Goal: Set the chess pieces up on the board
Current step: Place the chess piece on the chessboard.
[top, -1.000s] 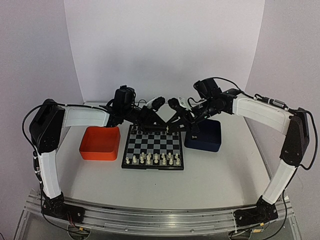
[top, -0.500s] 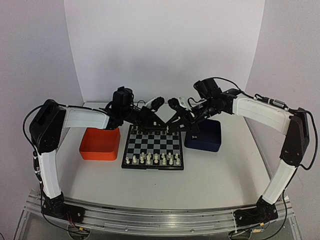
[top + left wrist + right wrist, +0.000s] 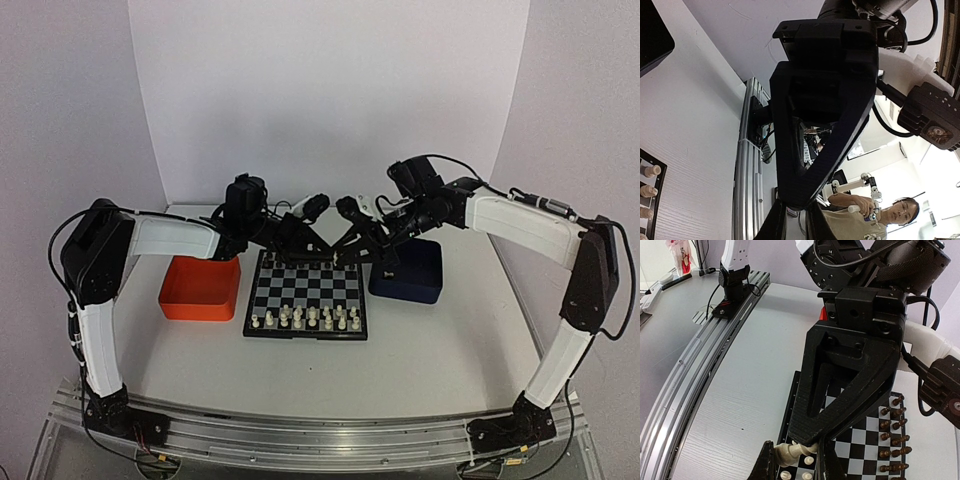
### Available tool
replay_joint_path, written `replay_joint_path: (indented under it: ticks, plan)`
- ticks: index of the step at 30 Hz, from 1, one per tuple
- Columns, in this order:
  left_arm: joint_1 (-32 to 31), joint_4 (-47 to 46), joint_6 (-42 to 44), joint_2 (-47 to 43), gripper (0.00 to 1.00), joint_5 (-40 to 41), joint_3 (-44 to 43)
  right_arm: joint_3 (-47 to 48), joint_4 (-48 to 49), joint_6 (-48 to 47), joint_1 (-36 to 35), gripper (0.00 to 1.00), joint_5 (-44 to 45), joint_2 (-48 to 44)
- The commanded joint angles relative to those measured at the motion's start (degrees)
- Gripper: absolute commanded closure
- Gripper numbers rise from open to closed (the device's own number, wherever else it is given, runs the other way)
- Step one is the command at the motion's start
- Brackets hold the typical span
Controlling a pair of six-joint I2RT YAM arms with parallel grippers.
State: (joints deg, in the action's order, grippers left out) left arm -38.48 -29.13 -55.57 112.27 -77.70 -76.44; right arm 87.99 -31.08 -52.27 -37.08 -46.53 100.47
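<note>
The board [image 3: 305, 290] lies mid-table, with cream-white chess pieces [image 3: 305, 318] standing along its near rows. Dark pieces [image 3: 894, 432] line its far side. My right gripper [image 3: 794, 460] is shut on a white chess piece [image 3: 792, 454], held sideways between the fingers, high above the board's near rows. The left arm [image 3: 170, 232] and right arm [image 3: 510, 220] meet over the board's far edge. My left gripper [image 3: 796, 232] points right, toward the right gripper; its fingers stand close together, but the tips are cut off by the frame. A few white pieces [image 3: 649, 172] show beside it.
An orange tray [image 3: 200, 287] sits left of the board and a dark blue tray [image 3: 408, 270] right of it. A metal rail [image 3: 300, 435] runs along the near table edge. A white backdrop closes the far side.
No clear movement in the top view; both arms hold their poses over the board's far edge.
</note>
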Motion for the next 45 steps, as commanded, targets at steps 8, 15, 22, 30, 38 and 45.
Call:
replay_joint_path:
  ticks: [8, 15, 22, 30, 38, 45]
  plan:
    - [-1.2, -3.2, 1.2, 0.6, 1.0, 1.3, -1.0, 1.2, 0.5, -1.3, -2.0, 0.77, -0.4, 1.8]
    - [-1.1, 5.8, 9.2, -1.4, 1.0, 4.7, -0.5, 0.3, 0.5, -0.1, -2.0, 0.31, 1.7, 0.2]
    - [-0.9, 24.6, 26.7, -7.4, 1.0, 21.0, -0.6, -1.4, 0.5, 0.0, -2.0, 0.12, 4.1, -3.1]
    - [-1.1, 27.6, 39.0, -21.7, 1.0, 62.5, 13.5, -6.0, 2.8, 9.6, -1.9, 0.09, 11.0, -8.8]
    - [-3.2, 34.1, 38.7, -21.7, 1.0, 85.8, 21.3, -16.4, 13.6, 19.5, -1.2, 0.07, 26.9, -12.7]
    - [-6.9, 29.5, 38.2, -19.5, 1.0, 89.7, 24.4, -20.2, 16.1, 24.3, 0.9, 0.06, 28.2, -13.6]
